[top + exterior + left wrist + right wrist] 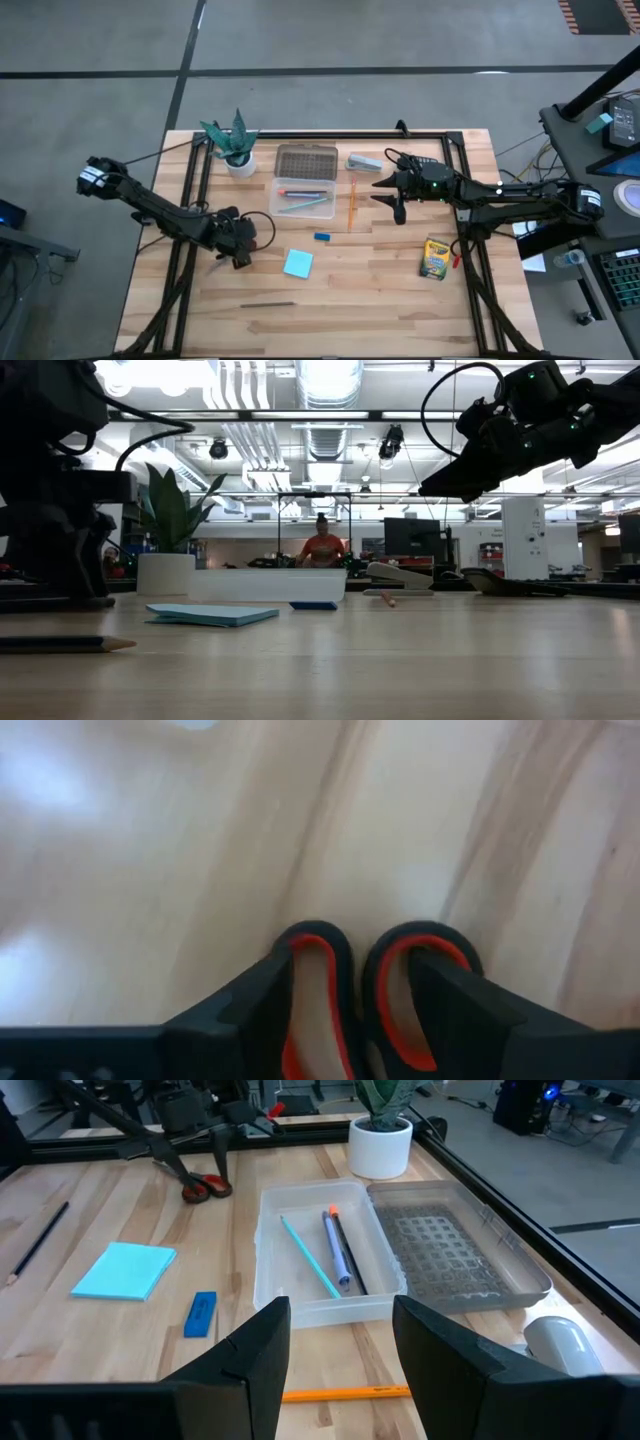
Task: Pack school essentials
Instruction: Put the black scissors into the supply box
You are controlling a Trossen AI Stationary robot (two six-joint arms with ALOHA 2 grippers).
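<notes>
While a few pens (335,1252) already lie in the clear tray (318,1305), packing looks well short of done: notepad (297,263), eraser (321,237), crayon box (434,259), orange pencil (352,201) and a dark pencil (266,304) all sit loose on the table (380,310). Left gripper (238,253) is down on the red-handled scissors (370,990), one finger threaded through each handle loop, jaws partway open; can't tell if it has firm hold yet. Scissors lie flat, long axis roughly in line with the fingers, handle loops at the fingertips, blades hidden back under the gripper. Right gripper (340,1355) hovers empty and partway open over the table just short of the tray, orange pencil directly below its fingertips, tray straight ahead.
</notes>
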